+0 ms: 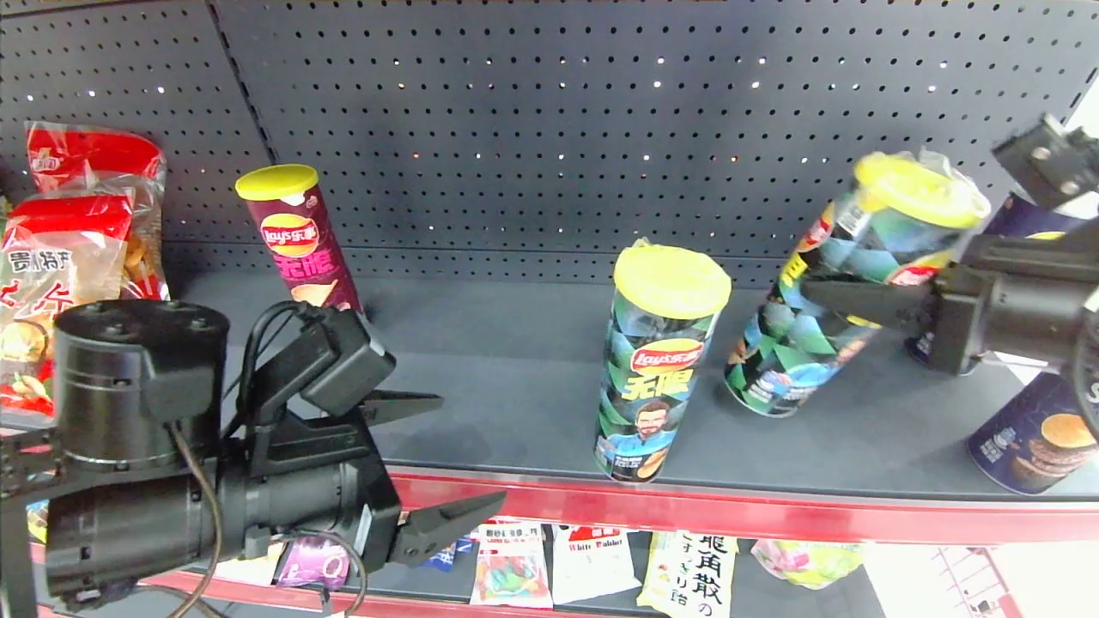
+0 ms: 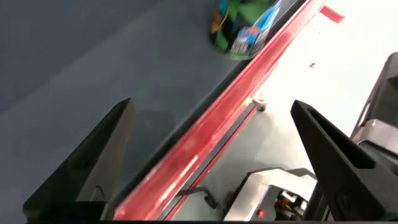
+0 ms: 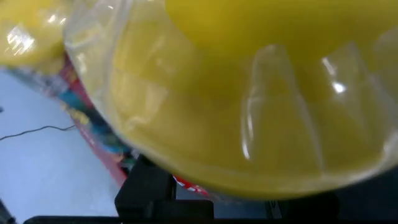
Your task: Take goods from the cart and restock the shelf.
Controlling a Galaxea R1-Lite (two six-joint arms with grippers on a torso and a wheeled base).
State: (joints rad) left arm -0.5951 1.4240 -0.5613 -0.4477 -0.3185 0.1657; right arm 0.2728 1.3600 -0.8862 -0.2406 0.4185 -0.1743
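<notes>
A green chip can (image 1: 828,292) with a yellow lid leans tilted at the right of the grey shelf deck (image 1: 515,378), its base held above the deck. My right gripper (image 1: 837,287) is shut on its middle; its yellow lid (image 3: 249,93) sits close before the right wrist camera. Left of it, near the red front edge (image 1: 687,506), a second green can (image 1: 657,369) stands upright. My left gripper (image 1: 446,459) hangs open and empty at the front left, straddling the red edge (image 2: 205,143). The left wrist view also shows a green can's base (image 2: 239,25) farther along the shelf.
A purple chip can (image 1: 296,236) stands at the back left beside red snack bags (image 1: 77,240). Two dark blue cans (image 1: 1035,438) sit at the far right, behind and below my right arm. Small packets (image 1: 592,562) lie on the shelf below. Pegboard backs the shelf.
</notes>
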